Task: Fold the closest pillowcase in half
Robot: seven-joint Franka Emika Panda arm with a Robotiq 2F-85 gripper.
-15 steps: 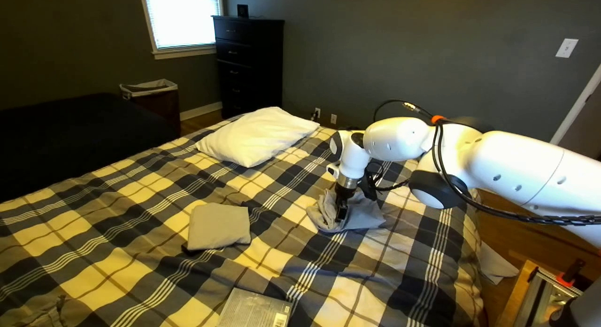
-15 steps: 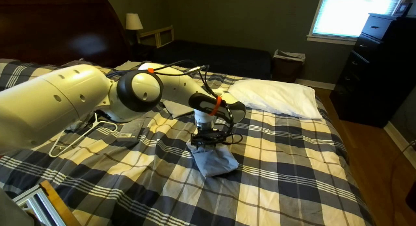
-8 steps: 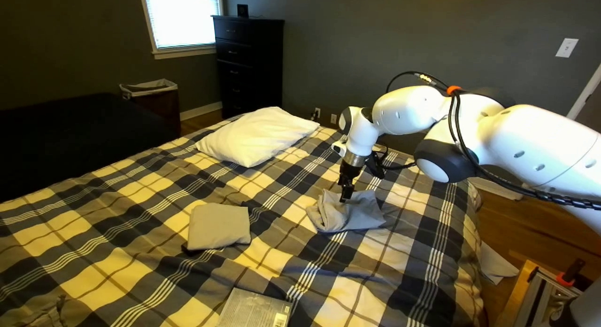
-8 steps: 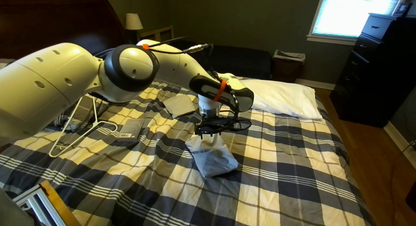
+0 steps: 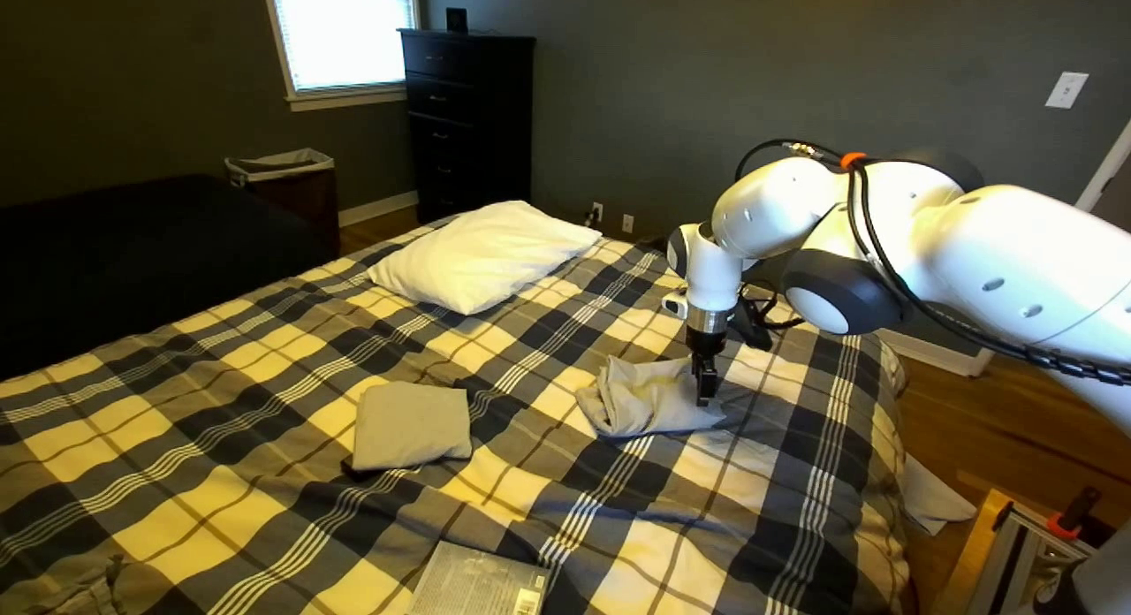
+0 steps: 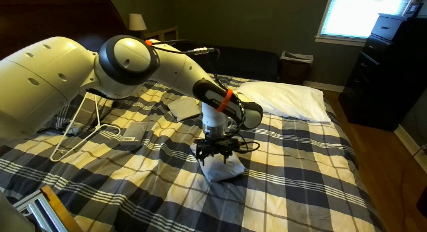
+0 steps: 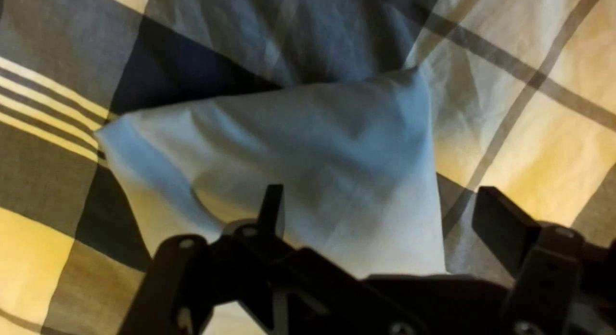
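The light grey pillowcase (image 5: 641, 403) lies on the plaid bed, rumpled and folded over itself at one end, flatter at the other. It also shows in an exterior view (image 6: 222, 170), partly hidden by the gripper. My gripper (image 5: 704, 394) is open and empty over the flatter end, pointing down; its fingers also show apart in an exterior view (image 6: 214, 162). In the wrist view, two corners and the straight end edge of the pillowcase (image 7: 327, 142) show ahead of the open gripper (image 7: 380, 195). One finger is over the cloth, the other past its side edge. I cannot tell whether they touch.
A smaller tan folded cloth (image 5: 413, 425) lies on the bed, with a flat grey package (image 5: 482, 584) nearby. A plump white pillow (image 5: 486, 257) lies farther back. A white hanger (image 6: 96, 128) lies under the arm. The bed's edge (image 5: 888, 474) is beyond the pillowcase.
My gripper was down at the pillowcase's bunched part, rose off it, then moved towards the flatter end. The pillowcase has stayed in place with its fold.
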